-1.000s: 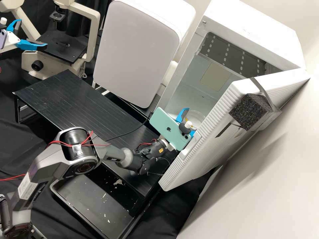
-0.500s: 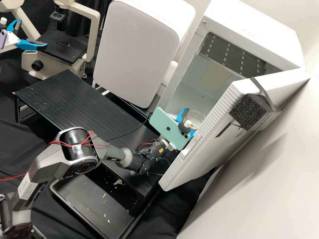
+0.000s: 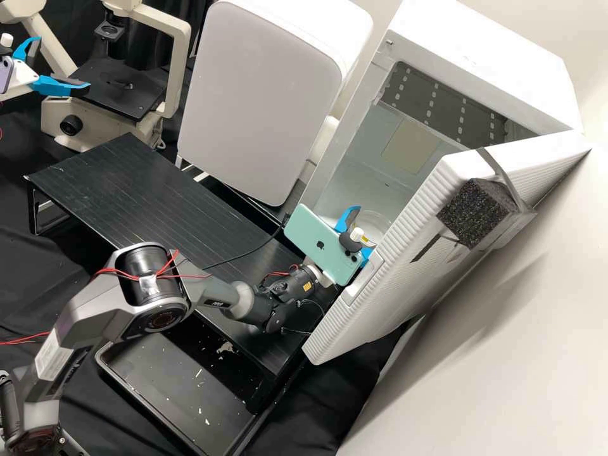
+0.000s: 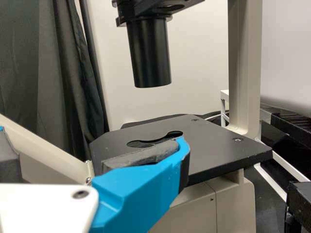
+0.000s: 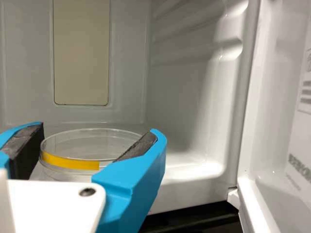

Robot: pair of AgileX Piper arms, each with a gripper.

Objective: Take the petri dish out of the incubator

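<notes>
The petri dish (image 5: 92, 150) sits on the floor of the incubator (image 3: 468, 57), between the jaws of the right gripper (image 3: 364, 228). These stand apart, one at either side of it; whether they touch it I cannot tell. A yellow strip (image 5: 73, 162) runs along the dish's side. The door (image 3: 380, 304) is open and stands close beside the right gripper, narrowing the way out; a black foam block (image 3: 472, 212) is strapped to its outer face. A green phone (image 3: 323, 244) rides on the right gripper and hides part of the opening in the high view.

Next to the incubator is a pale rounded box (image 3: 259, 95), with a black rack (image 3: 152, 196) in front and a black tray (image 3: 171, 380) beside that. The left gripper (image 3: 63, 62), its jaws apart, is at the microscope (image 3: 57, 111), by the black stage (image 4: 218, 148).

As for writing, dark print (image 5: 305, 94) marks the door's inner face, a logo (image 3: 320, 246) the phone, and a white label (image 3: 54, 356) the right arm.
</notes>
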